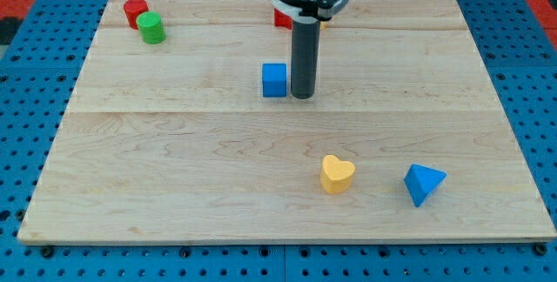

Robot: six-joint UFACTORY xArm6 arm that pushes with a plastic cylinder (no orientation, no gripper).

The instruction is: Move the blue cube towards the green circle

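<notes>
While the push itself looked not yet begun, the setup step seemed to be in hand. At the view's far upper left sat the red cylinder [134,10], with the green circle [151,28] touching it on its lower right side; that green piece was a short upright cylinder, the goal. Well apart from it, near the middle of the wooden board [174,186], stood the blue cube [274,80], square-faced, upright, sitting flat, edges roughly in line with the board's. Just beside the cube on the view's right was my tip [302,97], the rod's end close to the cube's right face; whether it touched could not be told. No jaws exist on this rod, so nothing to open or close. Judged from this, the tip was on the correct side: the next move called for a push toward the view's left and somewhat toward its top, kept centred on the face so the cube would not spin off. Behind the rod a red block [281,18] showed partly, shape unclear. Lower right lay a yellow heart [337,174] and a blue triangle [423,183], both clear of the path.
</notes>
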